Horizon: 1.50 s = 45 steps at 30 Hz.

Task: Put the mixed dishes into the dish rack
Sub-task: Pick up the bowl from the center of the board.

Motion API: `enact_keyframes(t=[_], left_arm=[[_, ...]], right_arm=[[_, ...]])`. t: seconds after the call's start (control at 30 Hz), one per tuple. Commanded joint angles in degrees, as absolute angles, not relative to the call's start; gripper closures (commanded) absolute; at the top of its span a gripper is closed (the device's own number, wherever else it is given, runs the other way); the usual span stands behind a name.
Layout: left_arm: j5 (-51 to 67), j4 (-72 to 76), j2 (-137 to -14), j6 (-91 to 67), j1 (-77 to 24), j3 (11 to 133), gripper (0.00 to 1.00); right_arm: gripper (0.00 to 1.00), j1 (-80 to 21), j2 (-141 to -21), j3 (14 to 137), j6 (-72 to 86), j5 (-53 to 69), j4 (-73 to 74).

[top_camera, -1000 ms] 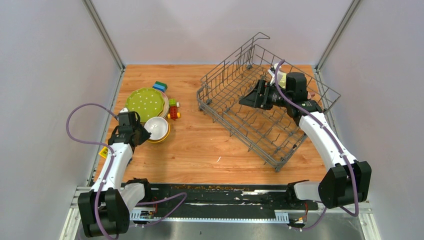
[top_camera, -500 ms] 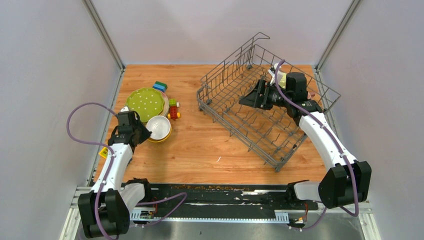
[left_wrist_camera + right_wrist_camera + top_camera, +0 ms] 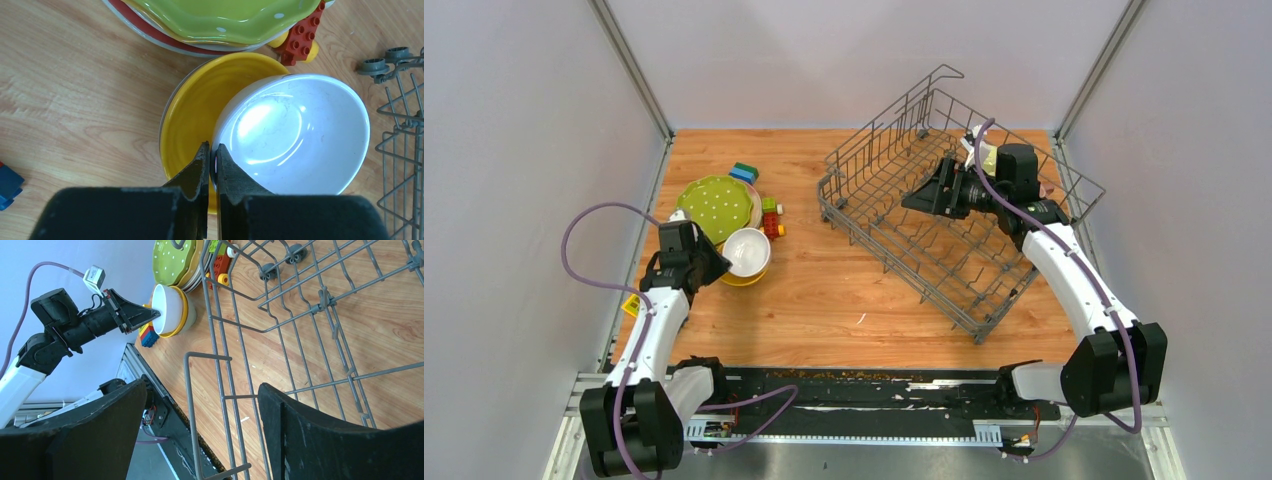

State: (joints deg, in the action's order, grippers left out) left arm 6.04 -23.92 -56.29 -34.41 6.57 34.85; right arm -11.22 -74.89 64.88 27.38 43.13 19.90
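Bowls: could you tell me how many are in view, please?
2: the white bowl, its rim pinched by the left gripper, rests inside the yellow bowl beside the plate stack; more may be hidden.

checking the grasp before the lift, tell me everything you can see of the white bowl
The glossy white ceramic bowl is round, deep and empty, with a glare spot inside. It sits nested in a wider yellow ceramic bowl, shifted off-centre toward the grey wire dish rack and seemingly a little tipped. The left tool pinches its near rim, one finger inside, one outside. The pair stands on the wooden table near the lime-green white-dotted plate, outside the rack.
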Motion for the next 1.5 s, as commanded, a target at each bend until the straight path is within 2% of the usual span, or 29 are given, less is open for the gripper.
enact_keyframes(t=[0.0,0.33,0.43,0.5,0.67,0.93,1.13,1.47], left_arm=[[3.87,-24.42,-53.75,-33.96,6.99,36.21,1.00],[1.00,-27.20,-48.83,-34.11,6.93,39.86,1.00],[1.60,-27.85,-48.35,-34.07,6.94,41.65,1.00],[2.06,-28.31,-48.02,-34.00,6.94,42.71,1.00],[5.02,-28.75,-47.28,-33.13,6.95,45.28,1.00],[19.15,-22.11,-46.99,-35.39,6.94,46.24,1.00],[30.50,-11.15,-47.33,-41.20,6.86,43.59,1.00],[40.36,2.72,-48.30,-46.43,6.69,41.15,1.00]], right_arm=[[0.17,-11.43,-73.71,67.24,28.04,44.12,18.92],[0.15,-11.77,-73.20,66.98,26.71,47.98,18.57],[0.09,-12.02,-72.91,66.98,26.92,47.21,18.26],[0.01,-11.99,-72.65,66.93,27.11,46.65,18.00],[0.00,-11.99,-70.82,65.64,28.72,43.56,15.61],[0.00,-12.06,-69.31,63.18,33.28,46.13,9.70],[0.00,-14.48,-66.00,58.50,36.45,46.12,-2.23],[0.00,-19.93,-69.22,60.71,36.96,47.53,-3.38]])
